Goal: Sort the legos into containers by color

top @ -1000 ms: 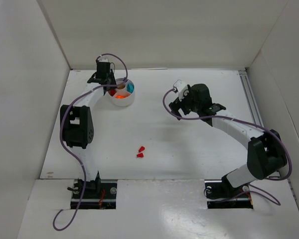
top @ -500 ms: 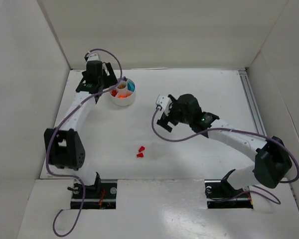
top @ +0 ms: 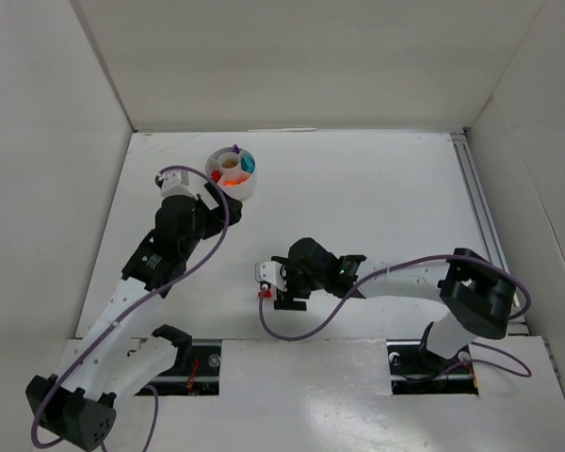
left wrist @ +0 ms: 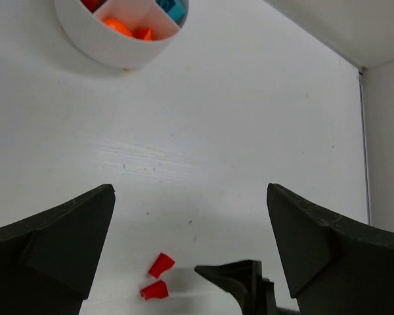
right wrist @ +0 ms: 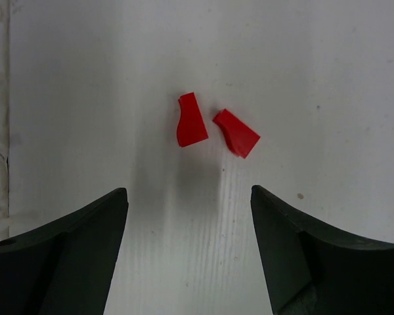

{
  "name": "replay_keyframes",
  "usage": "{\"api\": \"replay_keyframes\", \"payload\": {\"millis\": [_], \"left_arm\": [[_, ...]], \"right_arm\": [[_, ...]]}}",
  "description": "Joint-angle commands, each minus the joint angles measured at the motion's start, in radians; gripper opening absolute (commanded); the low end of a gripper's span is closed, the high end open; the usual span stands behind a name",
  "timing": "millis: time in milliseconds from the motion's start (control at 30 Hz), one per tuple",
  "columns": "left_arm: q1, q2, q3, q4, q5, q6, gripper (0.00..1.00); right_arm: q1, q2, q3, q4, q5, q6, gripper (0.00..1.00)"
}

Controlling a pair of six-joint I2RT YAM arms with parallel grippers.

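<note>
**Top external:** The left gripper (top: 218, 202), which was at the left rim of the white divided dish (top: 237, 194) half a second ago, has drawn back toward the near side and now sits apart from it. The right gripper (top: 268, 282) has swung down from mid-table to the two red legos (top: 262, 294).

**Left wrist:** The fingers are spread wide with nothing between them. The dish holds orange legos (left wrist: 118, 27), with red and teal pieces in neighbouring compartments.

**Right wrist:** The jaws are wide open over the bare table (right wrist: 315, 79). Both red wedge-shaped legos lie just beyond them, side by side and ungripped.
</note>
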Motion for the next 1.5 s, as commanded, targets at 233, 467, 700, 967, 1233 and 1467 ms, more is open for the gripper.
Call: {"api": "replay_keyframes", "payload": {"millis": [233,467,700,967,1233,1467], "left_arm": [[-0.043,-0.138,-0.125,-0.086,-0.027,-0.106,1.00],[-0.043,-0.148,-0.145,-0.120,-0.027,-0.124,1.00],[-0.043,-0.157,-0.145,-0.120,-0.047,-0.135,1.00],[-0.043,-0.187,-0.167,-0.120,-0.047,-0.155,1.00],[-0.043,-0.219,-0.176,-0.129,-0.067,-0.164,1.00],[-0.043,-0.249,-0.185,-0.138,-0.067,-0.173,1.00]], "right_arm": [[0.063,0.096,-0.072,0.220,-0.057,0.066,0.73],[0.063,0.246,-0.012,0.285,-0.089,0.100,0.61],[0.063,0.291,-0.001,0.296,0.019,0.160,0.61],[0.063,0.332,0.040,0.296,0.055,0.185,0.66],[0.063,0.366,0.091,0.296,0.064,0.154,0.52],[0.063,0.322,0.053,0.296,0.021,0.132,0.29]]}}
